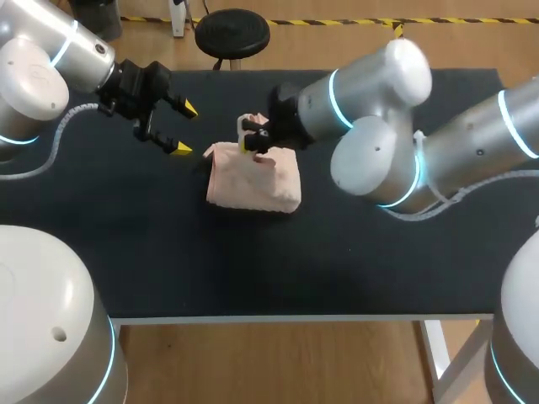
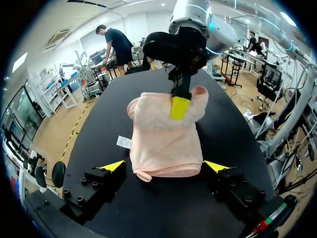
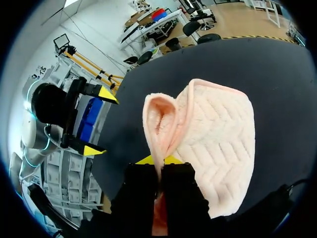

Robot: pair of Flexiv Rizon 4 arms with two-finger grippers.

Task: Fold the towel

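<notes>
Black table (image 1: 379,269), pink towel (image 1: 253,181) — right hand (image 1: 246,143) clamped on its raised edge, left hand (image 1: 188,128) spread, seemingly clear.

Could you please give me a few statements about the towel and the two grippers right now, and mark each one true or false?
1. The right gripper is shut on a raised edge of the towel. True.
2. The left gripper is shut on the towel as well. False: its fingers are open and it sits beside the towel, holding nothing.
3. The towel rests on a black table. True.
4. The towel is blue. False: it is pale pink.
5. The whole towel lies flat on the table. False: one part is pulled up off the rest between the right gripper's fingers.
</notes>
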